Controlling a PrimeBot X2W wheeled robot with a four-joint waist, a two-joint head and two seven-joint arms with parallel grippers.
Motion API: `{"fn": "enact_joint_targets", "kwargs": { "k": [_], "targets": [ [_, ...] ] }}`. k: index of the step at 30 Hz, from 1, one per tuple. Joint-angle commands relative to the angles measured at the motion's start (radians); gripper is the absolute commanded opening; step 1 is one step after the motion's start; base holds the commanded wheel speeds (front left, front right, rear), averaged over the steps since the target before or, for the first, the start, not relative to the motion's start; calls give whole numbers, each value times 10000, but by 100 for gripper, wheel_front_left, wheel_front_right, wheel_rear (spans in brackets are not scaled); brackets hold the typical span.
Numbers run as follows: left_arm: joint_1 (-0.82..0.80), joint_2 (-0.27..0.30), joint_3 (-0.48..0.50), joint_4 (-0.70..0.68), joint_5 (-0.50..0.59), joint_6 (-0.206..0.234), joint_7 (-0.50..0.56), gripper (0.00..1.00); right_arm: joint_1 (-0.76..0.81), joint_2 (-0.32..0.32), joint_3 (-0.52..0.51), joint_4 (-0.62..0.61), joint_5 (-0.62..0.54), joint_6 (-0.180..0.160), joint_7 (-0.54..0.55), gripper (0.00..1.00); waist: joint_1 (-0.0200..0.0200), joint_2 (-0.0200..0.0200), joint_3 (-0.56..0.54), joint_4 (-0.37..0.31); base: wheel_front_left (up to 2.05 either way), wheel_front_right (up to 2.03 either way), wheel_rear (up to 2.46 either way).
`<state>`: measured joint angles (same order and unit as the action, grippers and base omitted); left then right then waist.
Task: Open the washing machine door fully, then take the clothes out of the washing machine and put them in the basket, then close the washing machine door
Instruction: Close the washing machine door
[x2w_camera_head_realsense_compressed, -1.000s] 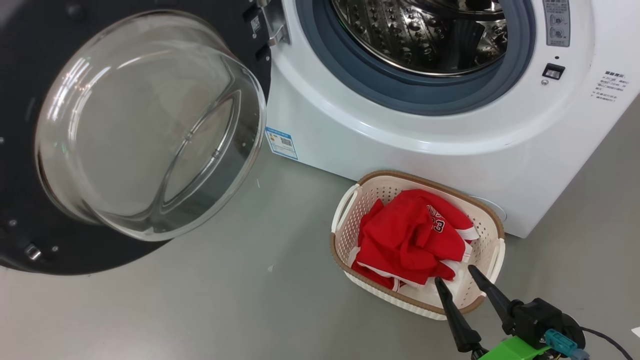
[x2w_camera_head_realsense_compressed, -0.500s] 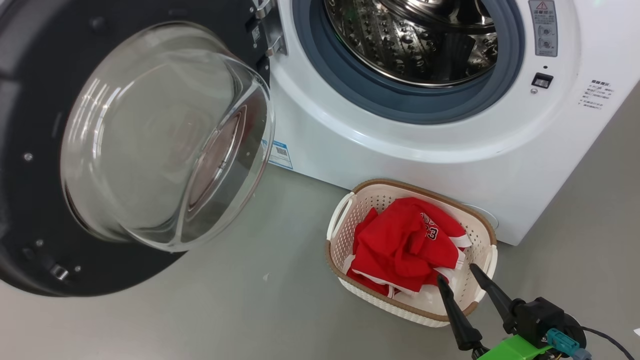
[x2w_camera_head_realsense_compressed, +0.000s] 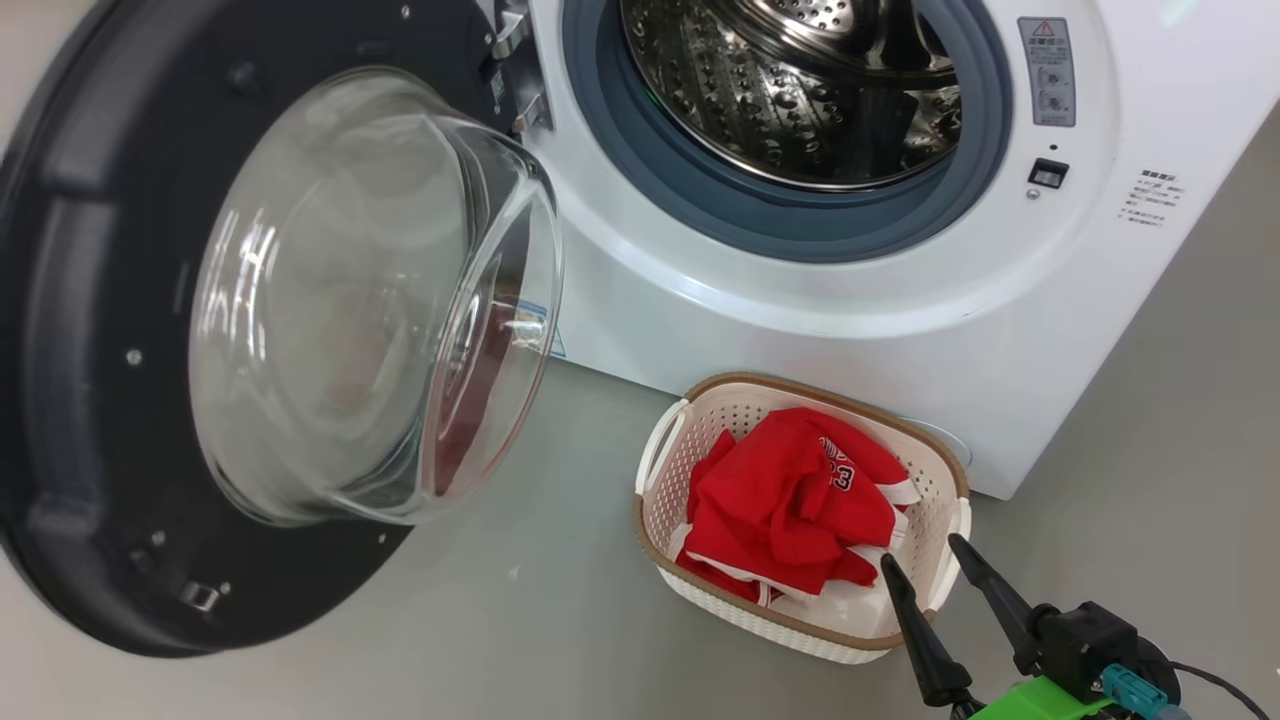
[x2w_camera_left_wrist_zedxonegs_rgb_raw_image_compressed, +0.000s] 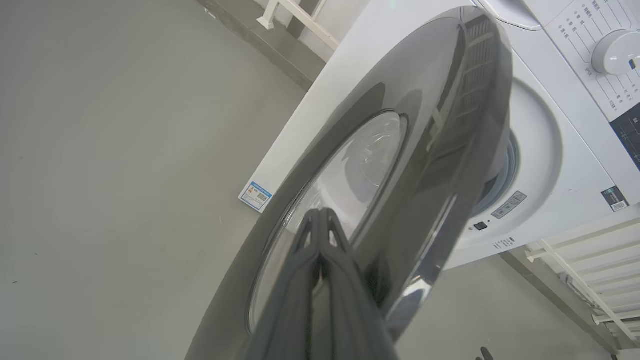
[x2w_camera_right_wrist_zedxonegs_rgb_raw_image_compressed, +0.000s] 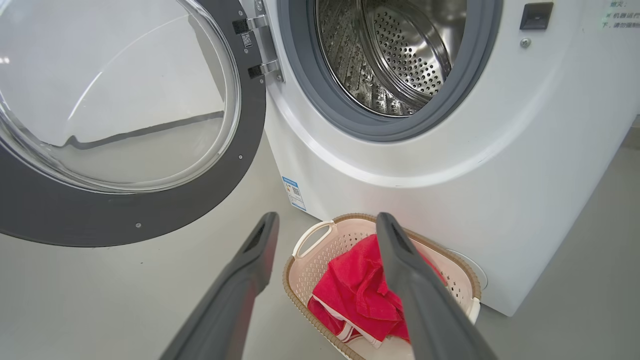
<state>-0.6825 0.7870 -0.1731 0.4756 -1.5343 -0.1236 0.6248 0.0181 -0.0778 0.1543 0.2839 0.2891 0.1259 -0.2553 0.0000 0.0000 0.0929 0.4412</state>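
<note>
One washing machine (x2w_camera_head_realsense_compressed: 800, 330) is counted, with one washing machine door (x2w_camera_head_realsense_compressed: 90, 300) at its left. One basket (x2w_camera_head_realsense_compressed: 800, 382) with two white handles (x2w_camera_head_realsense_compressed: 660, 445) is seen. The clothes (x2w_camera_head_realsense_compressed: 790, 490) are seen as one red heap; the pieces in it cannot be counted. One blue label (x2w_camera_right_wrist_zedxonegs_rgb_raw_image_compressed: 293, 192) and two grippers, left gripper (x2w_camera_left_wrist_zedxonegs_rgb_raw_image_compressed: 320, 215) and right gripper (x2w_camera_head_realsense_compressed: 918, 550), are counted.

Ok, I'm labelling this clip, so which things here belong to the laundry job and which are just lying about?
Part of the job: washing machine door, washing machine, clothes, basket.

Just lying about: white rack beside the machine, grey floor.
</note>
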Motion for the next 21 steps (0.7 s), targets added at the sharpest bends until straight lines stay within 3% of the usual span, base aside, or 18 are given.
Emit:
{"fn": "enact_joint_targets", "kwargs": {
  "k": [1,13,21],
  "targets": [
    [-19,559,316,-447,-133,-71,147,0,-106,-8,184,-291,-37,48,-65,100,0,0,-44,-59,0,0,0],
    [371,417,144,-2310,-551,-71,699,0,2,32,104,-339,-41,48,-65,100,0,0,-164,-269,0,0,0],
    [270,-121,6,-3360,-685,-71,994,0,-22,60,46,-382,-71,48,-65,100,0,0,-116,-503,0,0,0]
  ]
}}
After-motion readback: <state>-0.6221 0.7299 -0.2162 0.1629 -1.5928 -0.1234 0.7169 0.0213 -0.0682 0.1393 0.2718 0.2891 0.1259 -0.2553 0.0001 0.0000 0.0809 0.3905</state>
